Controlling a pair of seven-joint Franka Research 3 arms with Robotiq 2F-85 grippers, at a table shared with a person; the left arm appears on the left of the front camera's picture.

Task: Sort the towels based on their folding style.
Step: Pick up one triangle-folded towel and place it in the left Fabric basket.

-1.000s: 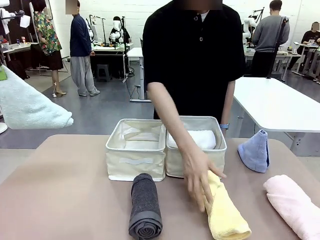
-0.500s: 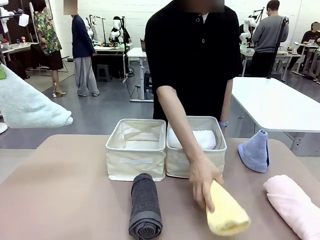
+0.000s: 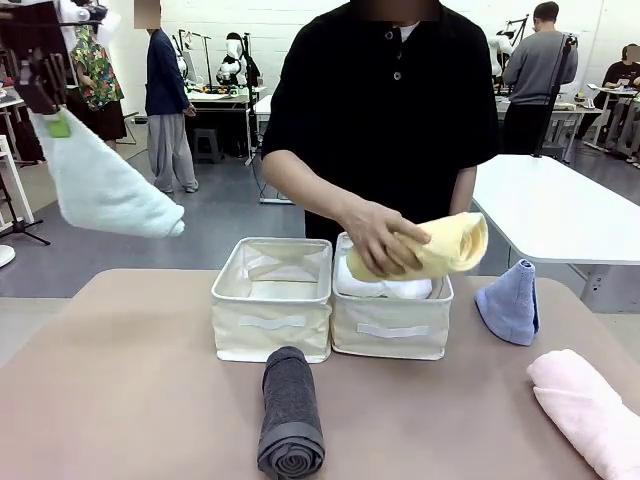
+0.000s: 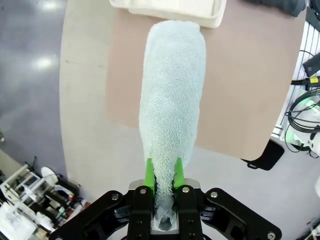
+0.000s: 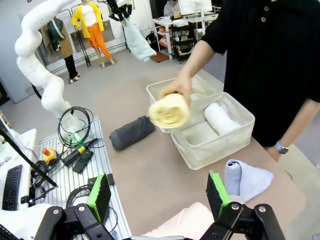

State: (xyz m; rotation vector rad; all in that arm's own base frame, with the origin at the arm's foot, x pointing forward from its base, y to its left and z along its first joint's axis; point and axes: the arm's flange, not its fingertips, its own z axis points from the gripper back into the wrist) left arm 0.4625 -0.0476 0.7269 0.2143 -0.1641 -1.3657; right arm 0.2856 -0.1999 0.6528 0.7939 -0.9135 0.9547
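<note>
- While the robot's left hand [image 4: 163, 175] is clamped on the narrow end of the mint towel [image 4: 172, 90], up in the air at the left, its right hand [image 5: 159, 195] sits wide open, holding nothing.
- Over the right bin [image 3: 390, 330], the person's hand [image 3: 378, 238] holds the yellow roll [image 3: 440, 248]; a white roll [image 3: 400, 290] lies inside.
- The dark grey roll [image 3: 290, 410] lies on the tabletop [image 3: 130, 380], just near of the left bin [image 3: 270, 325].
- The periwinkle cone [image 3: 510, 300] stands right of the bins, and the pink roll [image 3: 585, 410] is near right.

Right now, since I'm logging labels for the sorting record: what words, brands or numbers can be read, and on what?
None can be read.
The pale strips on the two cream fabric bins carry no print; the pale mint-blue terry towel shows no tag.
Farther-off items: too small.
</note>
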